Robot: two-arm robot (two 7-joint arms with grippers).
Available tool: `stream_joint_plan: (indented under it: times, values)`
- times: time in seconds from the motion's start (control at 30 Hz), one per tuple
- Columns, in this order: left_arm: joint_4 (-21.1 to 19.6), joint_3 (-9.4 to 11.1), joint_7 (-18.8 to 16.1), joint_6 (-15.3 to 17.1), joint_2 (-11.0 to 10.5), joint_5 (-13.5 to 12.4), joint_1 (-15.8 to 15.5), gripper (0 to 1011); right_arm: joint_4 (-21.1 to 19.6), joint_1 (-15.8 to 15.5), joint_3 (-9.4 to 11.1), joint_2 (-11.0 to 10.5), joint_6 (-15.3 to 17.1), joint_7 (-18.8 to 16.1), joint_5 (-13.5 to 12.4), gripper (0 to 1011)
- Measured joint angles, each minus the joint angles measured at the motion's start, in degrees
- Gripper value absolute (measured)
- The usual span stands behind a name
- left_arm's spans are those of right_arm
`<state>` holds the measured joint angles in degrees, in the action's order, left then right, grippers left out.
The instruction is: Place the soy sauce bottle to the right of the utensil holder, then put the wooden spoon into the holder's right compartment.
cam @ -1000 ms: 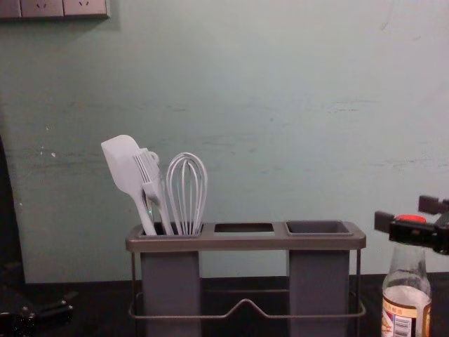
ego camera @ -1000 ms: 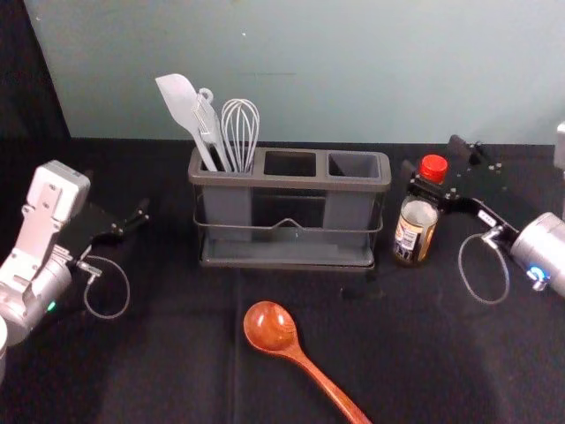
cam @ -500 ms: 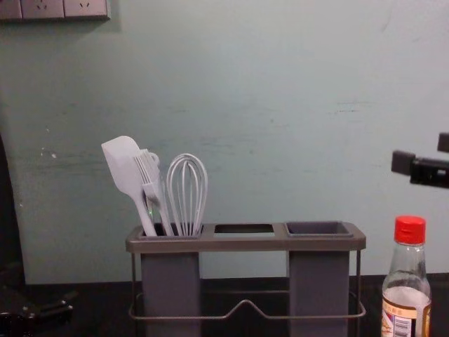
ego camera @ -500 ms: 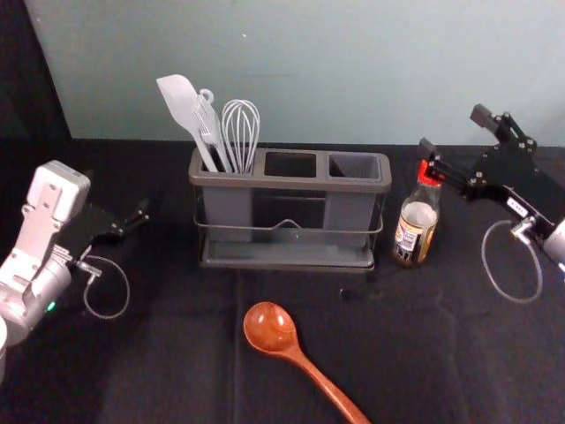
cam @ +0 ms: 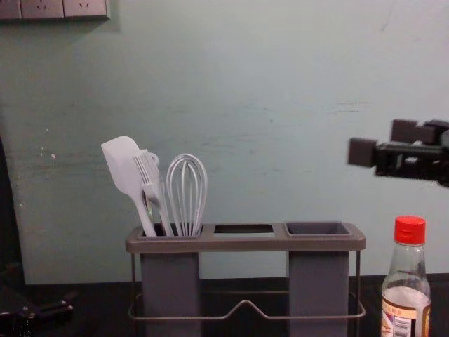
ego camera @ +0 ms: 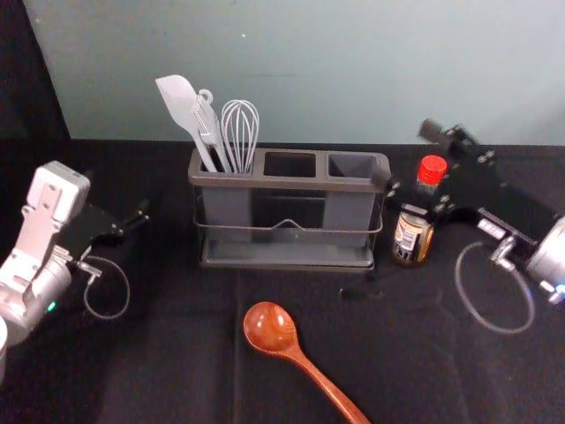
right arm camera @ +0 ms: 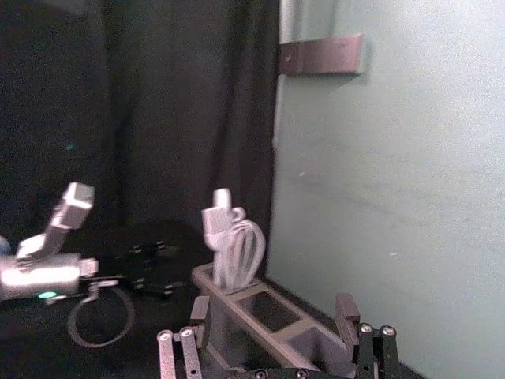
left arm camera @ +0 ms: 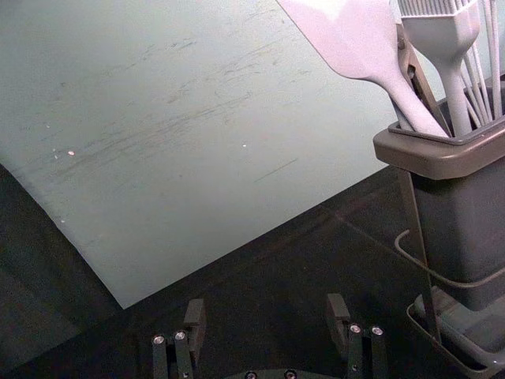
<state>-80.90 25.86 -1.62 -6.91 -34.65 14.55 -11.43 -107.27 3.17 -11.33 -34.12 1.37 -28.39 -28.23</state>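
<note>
Right end effector [ego camera: 410,161] is open, jaws well apart per right wrist view; it's up over the bottle area, w/ a gap btwn it & the cap in chest view. Soy sauce bottle [ego camera: 411,237] stands upright on the table [ego camera: 177,353], just right of the utensil holder [ego camera: 291,184], red cap [ego camera: 433,170] on, part of its label facing the near side.

Wooden spoon [ego camera: 270,327] lies on the table, near side, in front of the holder; bowl end points far & left, handle runs near & right.

Holder has 3 comps. Left comp. has a spatula [ego camera: 179,102], brush [ego camera: 208,124] & whisk [ego camera: 239,132], all heads up; spatula leans left, brush is btwn the other two. Right compartment [ego camera: 355,165] has a grey insert w/ its top open.

Left end effector [ego camera: 116,193] is parked at the left, above the table, well apart from the spoon; left wrist view has its jaws spread, so open too.

Wall [cam: 245,105] on the far side, w/ socket panel [cam: 52,8] high at far left.
</note>
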Motion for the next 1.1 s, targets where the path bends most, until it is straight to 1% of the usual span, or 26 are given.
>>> stream_joint_plan:
  times: [0.07,0.13,0.17,0.2,0.3,0.33,0.43,0.47,0.57,0.6,0.63,0.67,0.7,0.73,0.83,0.87,0.9,0.93,0.97,1.0,1.03,1.07,1.1]
  values:
    - [0.0,0.0,0.0,0.0,0.0,0.0,0.0,1005,-0.9,0.4,-2.0,-0.1,1.6,0.0,0.1,1004]
    - [0.0,0.0,0.0,0.0,0.0,0.0,0.0,1005,-1.4,0.7,-3.2,-0.2,2.6,0.4,0.4,1004]
    - [0.0,0.0,0.0,0.0,0.0,0.0,0.0,1005,-1.7,0.9,-3.9,-0.2,3.2,0.6,0.9,1004]
    - [0.0,0.0,0.0,0.0,0.0,0.0,0.0,1005,-2.3,1.3,-5.3,-0.3,4.8,1.4,1.8,1004]
    - [0.0,0.0,0.0,0.0,0.0,0.0,0.0,1005,-3.4,2.3,-7.6,-0.4,8.1,3.0,3.6,1004]
    - [0.0,0.0,0.0,0.0,0.0,0.0,0.0,1005,-4.0,3.0,-9.3,-0.4,10.9,4.0,4.9,1004]
    - [0.0,0.0,0.0,0.0,0.0,0.0,0.0,1005,-4.7,4.3,-11.4,-0.2,15.4,5.1,6.3,1004]
    - [0.0,0.0,0.0,0.0,0.0,0.0,0.0,1005,-4.8,5.4,-12.9,0.2,18.8,5.7,6.8,1004]
    - [0.0,0.0,0.0,0.0,0.0,0.0,0.0,1005,-4.8,6.8,-14.6,1.0,23.4,6.2,7.2,1004]
    - [0.0,0.0,0.0,0.0,0.0,0.0,0.0,1005,-4.6,7.8,-15.7,1.6,26.3,6.3,7.4,1004]
    - [0.0,0.0,0.0,0.0,0.0,0.0,0.0,1005,-4.4,8.3,-16.3,1.9,27.9,6.4,7.5,1004]
    - [0.0,0.0,0.0,0.0,0.0,0.0,0.0,1005,-3.9,9.4,-17.3,2.5,31.0,6.5,7.5,1004]
    - [0.0,0.0,0.0,0.0,0.0,0.0,0.0,1005,-3.7,9.8,-17.7,2.8,32.2,6.5,7.5,1004]
    - [0.0,0.0,0.0,0.0,0.0,0.0,0.0,1005,-3.1,10.9,-18.6,3.5,35.1,6.5,7.6,1004]
    - [0.0,0.0,0.0,0.0,0.0,0.0,0.0,1005,-2.0,12.5,-20.1,4.3,39.1,6.5,7.8,1004]
    - [0.0,0.0,0.0,0.0,0.0,0.0,0.0,1005,-1.3,13.5,-21.0,4.9,41.3,6.5,8.3,1004]
    - [0.0,0.0,0.0,0.0,0.0,0.0,0.0,1005,-0.9,13.9,-21.6,5.2,42.2,6.5,8.6,1004]
    - [0.0,0.0,0.0,0.0,0.0,0.0,0.0,1005,-0.1,14.9,-22.7,5.8,43.8,6.5,9.4,1004]
    - [0.0,0.0,0.0,0.0,0.0,0.0,0.0,1005,0.2,15.3,-23.2,6.1,44.6,6.5,9.8,1004]
    - [0.0,0.0,0.0,0.0,0.0,0.0,0.0,1005,1.0,16.0,-24.2,6.6,45.8,6.5,10.5,1004]
    - [0.0,0.0,0.0,0.0,0.0,0.0,0.0,1005,1.0,16.0,-24.2,6.6,45.8,6.5,10.5,1004]
    - [0.0,0.0,0.0,0.0,0.0,0.0,0.0,1005,1.3,16.3,-24.7,6.9,46.3,6.5,10.9,1004]
    - [0.0,0.0,0.0,0.0,0.0,0.0,0.0,1005,2.1,16.8,-25.6,7.4,47.2,6.4,11.7,1004]
